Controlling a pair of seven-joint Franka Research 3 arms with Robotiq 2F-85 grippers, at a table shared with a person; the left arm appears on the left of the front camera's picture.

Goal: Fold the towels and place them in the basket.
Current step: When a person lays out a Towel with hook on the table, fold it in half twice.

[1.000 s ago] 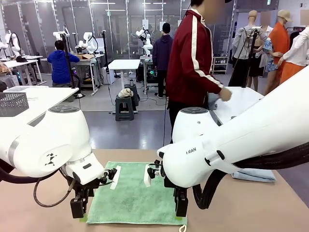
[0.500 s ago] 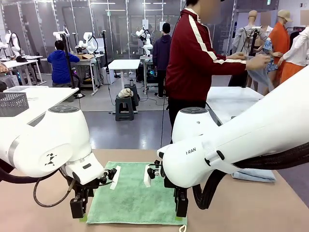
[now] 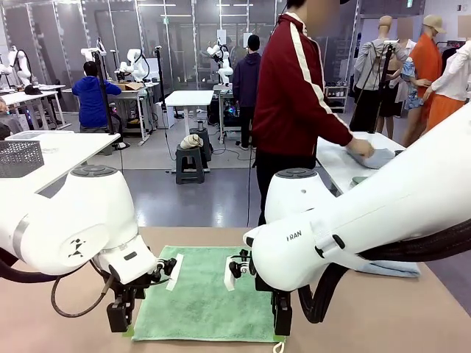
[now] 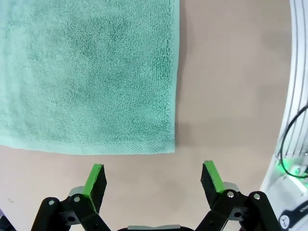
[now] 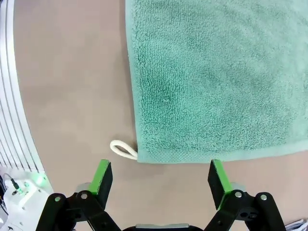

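On the brown table (image 3: 412,323) a green towel (image 3: 199,294) lies flat; my left pincer (image 4: 153,168) and right pincer (image 5: 160,166) hang wide open over its near corners.

The towel (image 3: 202,294) lies on the table (image 3: 390,316), left pincer (image 4: 154,175) and right pincer (image 5: 159,174) over its near corners.

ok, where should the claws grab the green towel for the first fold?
Take the green towel by its two near corners, from above. It lies flat, so only the edges can be pinched; the open left claw and right claw hang near those corners. Probably avoid the white loop.
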